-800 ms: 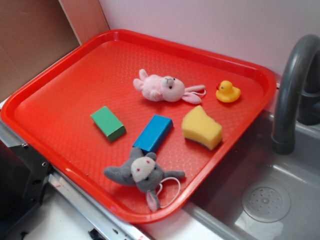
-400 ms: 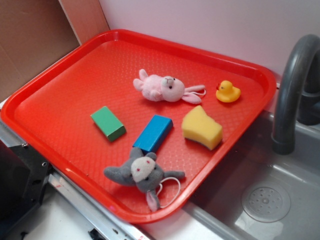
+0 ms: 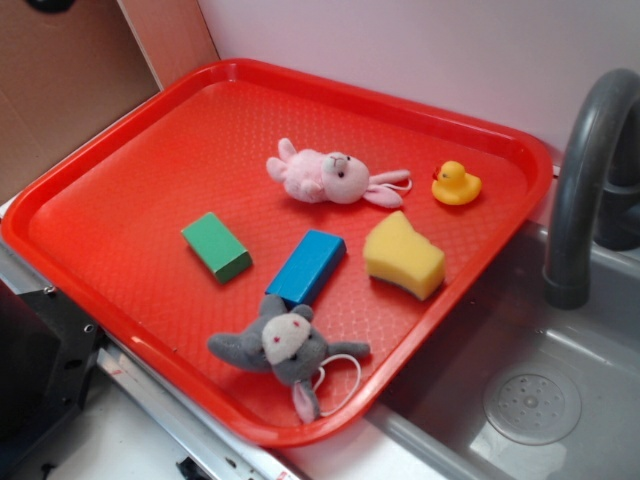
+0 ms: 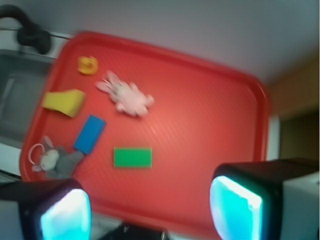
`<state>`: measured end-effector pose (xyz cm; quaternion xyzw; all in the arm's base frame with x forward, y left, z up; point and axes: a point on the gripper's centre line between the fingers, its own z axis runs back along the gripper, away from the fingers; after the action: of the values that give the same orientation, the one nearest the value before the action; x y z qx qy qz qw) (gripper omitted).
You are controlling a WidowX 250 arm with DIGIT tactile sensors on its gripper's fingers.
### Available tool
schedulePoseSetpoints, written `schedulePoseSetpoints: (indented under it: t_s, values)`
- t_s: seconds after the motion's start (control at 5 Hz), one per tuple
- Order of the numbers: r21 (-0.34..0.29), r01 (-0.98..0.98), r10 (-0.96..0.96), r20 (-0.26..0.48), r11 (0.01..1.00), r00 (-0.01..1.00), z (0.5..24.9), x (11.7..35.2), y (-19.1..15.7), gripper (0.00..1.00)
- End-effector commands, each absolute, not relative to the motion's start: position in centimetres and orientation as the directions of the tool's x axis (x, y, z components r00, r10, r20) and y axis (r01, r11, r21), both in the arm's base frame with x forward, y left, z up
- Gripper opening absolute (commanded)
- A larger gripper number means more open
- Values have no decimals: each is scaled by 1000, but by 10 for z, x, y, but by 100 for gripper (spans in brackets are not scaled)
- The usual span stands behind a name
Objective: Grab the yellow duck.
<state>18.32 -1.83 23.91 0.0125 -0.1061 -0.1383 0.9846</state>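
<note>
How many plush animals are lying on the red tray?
2. The pink bunny lies near the tray's middle, left of the yellow duck. The grey plush lies at the near edge, beside the blue block.

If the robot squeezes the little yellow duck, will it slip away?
Maybe. The yellow duck looks glossy and rounded, so it could squirt from a pinch. It seems tiny and probably light, so a nudge might slide it across the red tray.
</note>
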Motion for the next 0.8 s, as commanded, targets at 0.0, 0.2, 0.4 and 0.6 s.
schedulePoseSetpoints:
  t_s: [0.0,0.2,0.4,0.6]
  values:
    - [207,555,-592,239,806,770,227,248,-60,100]
    - [290,697,-753,187,656,631,201,262,-94,100]
    - [325,772,-836,158,546,526,169,279,-122,100]
    - [329,788,-850,116,521,514,143,305,-139,100]
